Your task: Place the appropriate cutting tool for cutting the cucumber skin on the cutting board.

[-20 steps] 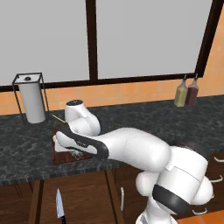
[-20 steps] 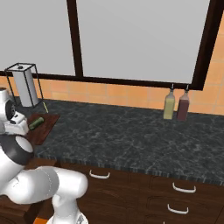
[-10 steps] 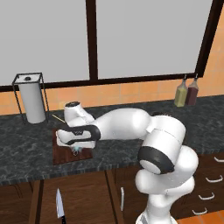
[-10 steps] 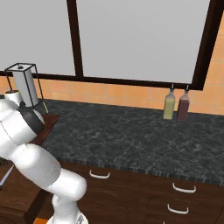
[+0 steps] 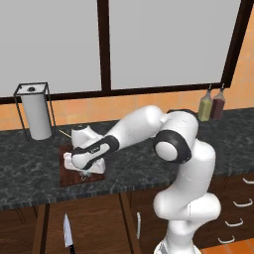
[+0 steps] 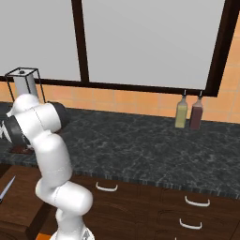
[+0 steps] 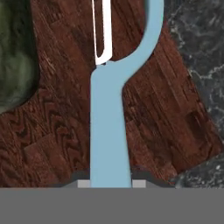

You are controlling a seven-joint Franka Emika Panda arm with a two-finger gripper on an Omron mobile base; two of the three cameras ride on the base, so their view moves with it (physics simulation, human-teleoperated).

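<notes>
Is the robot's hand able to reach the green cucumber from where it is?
Probably yes. The gripper hangs low over the cutting board, and the cucumber lies on that board right beside it. But the jaws hold the blue peeler, so it must let go first.

The white arm (image 5: 144,126) reaches left — its gripper (image 5: 85,171) low over the cutting board (image 5: 69,173) on the dark counter (image 5: 134,163).
</notes>
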